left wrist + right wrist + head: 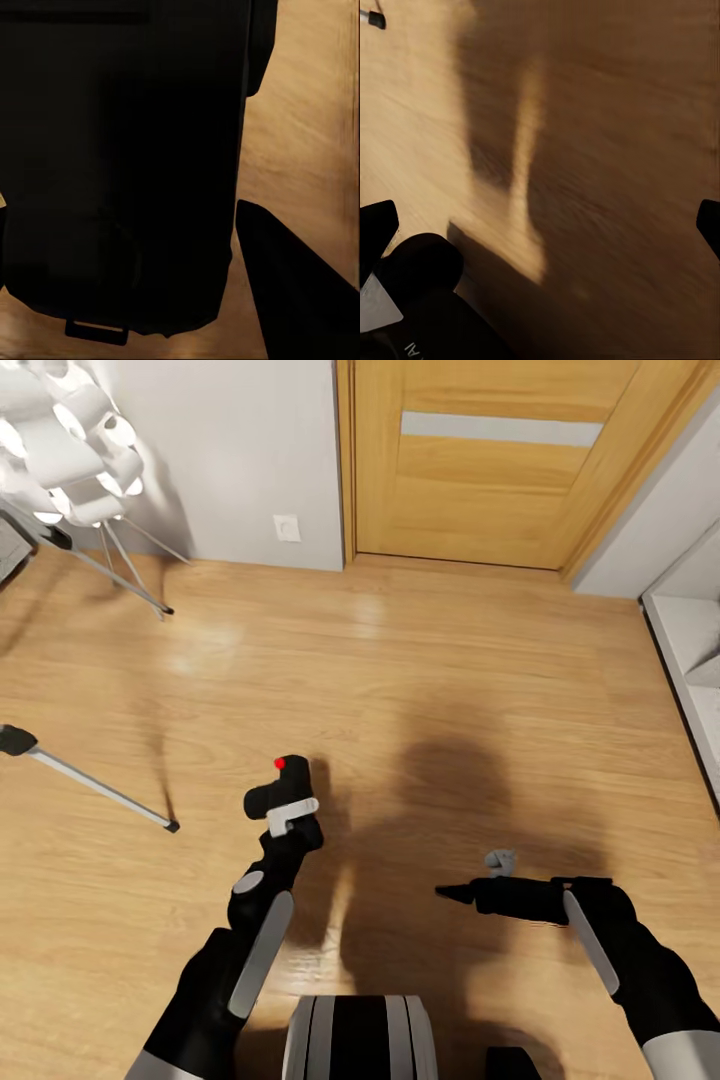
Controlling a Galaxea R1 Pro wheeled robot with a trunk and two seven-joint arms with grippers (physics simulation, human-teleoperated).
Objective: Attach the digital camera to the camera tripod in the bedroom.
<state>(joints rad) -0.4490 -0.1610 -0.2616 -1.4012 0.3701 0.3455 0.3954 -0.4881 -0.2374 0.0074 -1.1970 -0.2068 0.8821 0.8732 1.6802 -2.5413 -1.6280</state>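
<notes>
**Inspector A:** Far left of the head view?

**Inspector B:** A white lamp point(65, 445) of clustered tubes stands on thin legs in the floor's far left corner by the grey wall. Below it, one silver tripod leg point(95, 788) with a black foot rests on the wood floor point(450, 670) along its left edge; the tripod head is out of frame.

**A:** The camera?

**B:** The black camera point(282, 788), red dot on top, is held above the floor by the left gripper point(290, 818). Its fingers are clamped on the body. In the left wrist view the camera point(127, 165) sits against one dark finger point(292, 292).

**A:** Further right?

**B:** The right gripper point(452, 893) hangs over the robot's shadow, holding nothing. In the right wrist view its fingertips point(376, 229) sit wide apart. An oak door point(490, 460) closes the far wall; a white shelf point(695, 660) lines the floor's right edge.
</notes>
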